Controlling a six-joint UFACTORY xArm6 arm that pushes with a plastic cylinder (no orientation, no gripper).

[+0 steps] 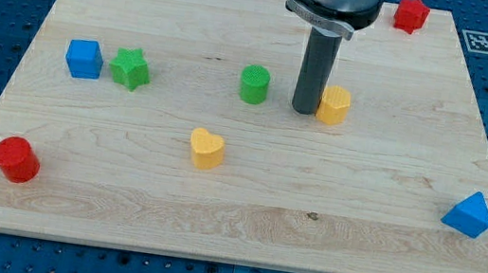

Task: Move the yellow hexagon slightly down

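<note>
The yellow hexagon (335, 104) stands on the wooden board (232, 221), right of centre in the upper half. My tip (304, 111) is at the lower end of the dark rod, just at the hexagon's left side, touching it or nearly so. The rod hides a little of the hexagon's left edge.
A green cylinder (254, 84) stands left of the tip. A yellow heart (206, 148) lies lower left. A green star (130, 69) and a blue cube (85, 59) are at the left, a red cylinder (16, 159) at the lower left, a blue triangular block (469, 215) at the lower right, a red block (411, 15) at the top right.
</note>
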